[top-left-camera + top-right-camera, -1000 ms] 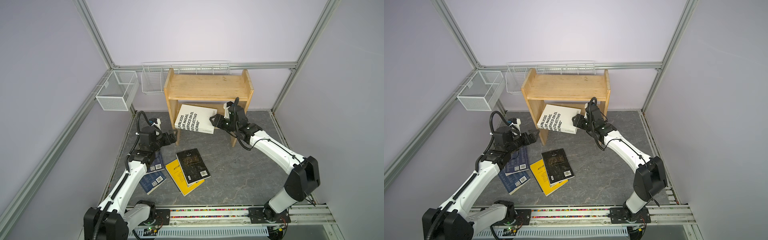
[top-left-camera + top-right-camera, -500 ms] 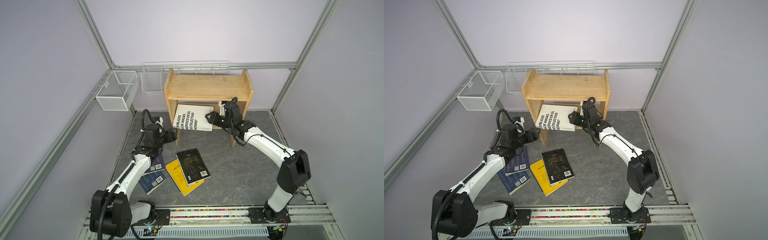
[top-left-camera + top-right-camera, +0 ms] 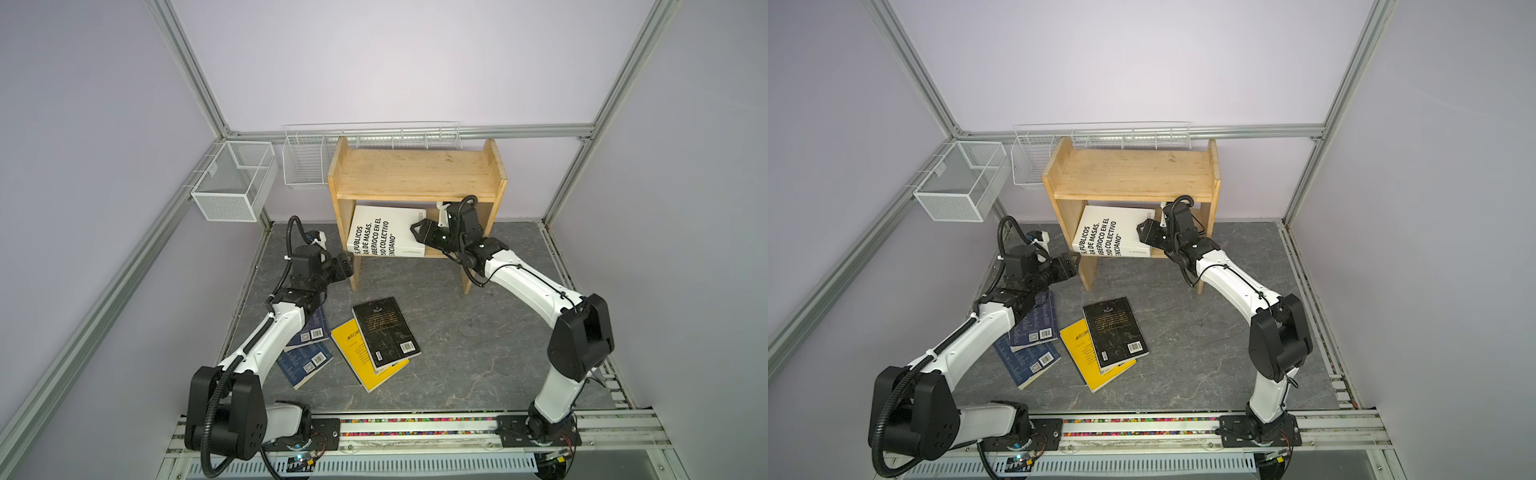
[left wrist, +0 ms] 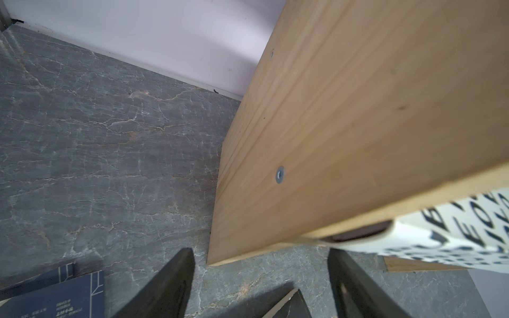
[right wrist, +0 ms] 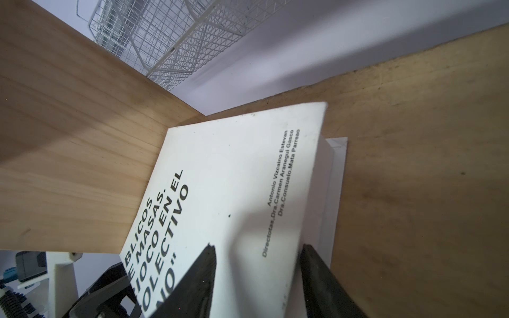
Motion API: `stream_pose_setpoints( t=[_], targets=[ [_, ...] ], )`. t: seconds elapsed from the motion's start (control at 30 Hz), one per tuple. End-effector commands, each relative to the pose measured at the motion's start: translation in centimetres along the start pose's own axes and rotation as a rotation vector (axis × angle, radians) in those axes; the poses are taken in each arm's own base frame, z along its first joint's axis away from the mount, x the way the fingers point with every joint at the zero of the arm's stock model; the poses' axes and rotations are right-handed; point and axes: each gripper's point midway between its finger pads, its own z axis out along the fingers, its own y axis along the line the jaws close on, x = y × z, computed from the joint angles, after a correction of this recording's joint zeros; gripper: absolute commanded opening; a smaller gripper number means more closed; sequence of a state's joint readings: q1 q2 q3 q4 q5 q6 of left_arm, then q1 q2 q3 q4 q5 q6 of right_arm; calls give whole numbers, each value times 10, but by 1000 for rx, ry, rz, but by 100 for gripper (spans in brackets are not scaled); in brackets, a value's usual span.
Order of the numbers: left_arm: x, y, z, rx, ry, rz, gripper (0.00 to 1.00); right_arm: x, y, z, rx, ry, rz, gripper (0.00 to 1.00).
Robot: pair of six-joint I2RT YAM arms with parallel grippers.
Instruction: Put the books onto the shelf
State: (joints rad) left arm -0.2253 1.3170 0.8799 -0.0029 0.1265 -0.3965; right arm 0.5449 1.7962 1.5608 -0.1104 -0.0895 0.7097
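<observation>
**A:** What is nearest?

**B:** A metal rail [image 3: 415, 428] with a strip of small coloured dots. Behind it is the desk [image 3: 478, 332], which is flat and grey, with pale veins like stone.

**A:** And on the desk?

**B:** Four thin paperbacks lie flat there. Two navy books [image 3: 305, 365] with pale barcode labels overlap each other beside the left arm. The yellow book [image 3: 353, 353] has a plain matte cover. The black book [image 3: 384, 332] lies across part of it.

**A:** What about the left gripper?

**B:** The left gripper [image 4: 260, 252] is released. Its dark tapered fingers [image 4: 176, 275] stand apart with nothing between them, just before the front edge of a side panel [image 4: 344, 124] of the shelf [image 3: 415, 174]. A small round screw head [image 4: 279, 174] sits in that panel.

**A:** What is the shelf like?

**B:** It is light pine with fine straight grain, two flat boards between flat side panels. The thick white book [image 3: 382, 232], with bold black letters, leans slanted in the lower tier close to the left panel. One soft, bent corner passes beyond the panel's front edge.

**A:** And the right gripper?

**B:** The right gripper [image 3: 417, 232] is grasping the white book at its right edge. One finger is over the cover and the other is on the back side.

**A:** And farther back?

**B:** A box-shaped mesh basket [image 3: 226, 203] and an open wire basket [image 3: 305, 166], both white, hang on the aluminium frame [image 3: 519, 132]. Behind them is a smooth lilac wall [image 3: 395, 62].
</observation>
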Motion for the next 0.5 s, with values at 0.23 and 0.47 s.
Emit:
stream_pose_setpoints(
  t=[0.23,0.47],
  targets=[
    [-25,-8,-2,22,-78,-20,77,1,3,14,-39,18,-13,54],
    [-14,-13,-15,57,-62,-32,81,-5,7,16,-64,-16,-20,58]
  ],
)
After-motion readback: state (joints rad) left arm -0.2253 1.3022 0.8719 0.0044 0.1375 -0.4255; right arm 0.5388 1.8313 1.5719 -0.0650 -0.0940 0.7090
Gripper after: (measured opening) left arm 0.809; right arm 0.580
